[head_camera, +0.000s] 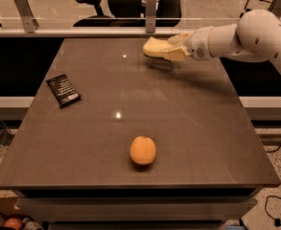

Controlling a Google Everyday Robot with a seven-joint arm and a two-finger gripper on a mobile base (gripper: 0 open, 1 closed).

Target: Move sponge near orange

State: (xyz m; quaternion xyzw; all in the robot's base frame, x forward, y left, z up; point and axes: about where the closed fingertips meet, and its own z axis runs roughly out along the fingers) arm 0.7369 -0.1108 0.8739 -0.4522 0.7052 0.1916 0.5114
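Observation:
The pale yellow sponge [153, 47] is at the far side of the dark table [193, 128], held in the air just above the surface, with its shadow on the tabletop below it. My gripper [172, 51] comes in from the right on the white arm and is shut on the sponge's right end. The orange [143, 150] sits near the front of the table, well apart from the sponge and nearer the camera.
A flat black snack packet [63, 90] lies on the left side of the table. A rail with metal posts [151, 6] runs behind the far edge, with office chairs beyond it. The white arm [255, 35] spans the far right corner.

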